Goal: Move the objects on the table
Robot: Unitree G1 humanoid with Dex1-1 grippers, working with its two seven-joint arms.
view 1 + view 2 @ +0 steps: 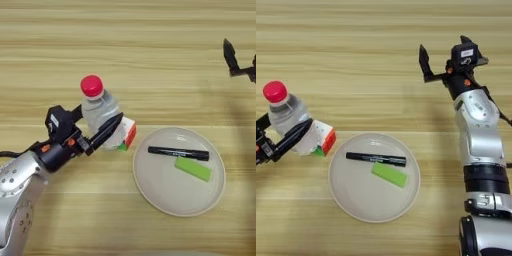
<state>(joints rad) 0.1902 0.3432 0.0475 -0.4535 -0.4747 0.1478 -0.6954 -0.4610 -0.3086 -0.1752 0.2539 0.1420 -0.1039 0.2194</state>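
Bottle held in the air between left gripper (95, 126) fingers, beside cube (128, 136).

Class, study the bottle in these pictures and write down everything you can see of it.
The bottle is small, of clear ribbed plastic, with a round red cap. It is held up roughly upright, tilted slightly, its top leaning toward the left. The left claw holds it, one black finger across its front and one behind. A colourful cube sits right behind its lower side. It is left of the plate, apart from it.
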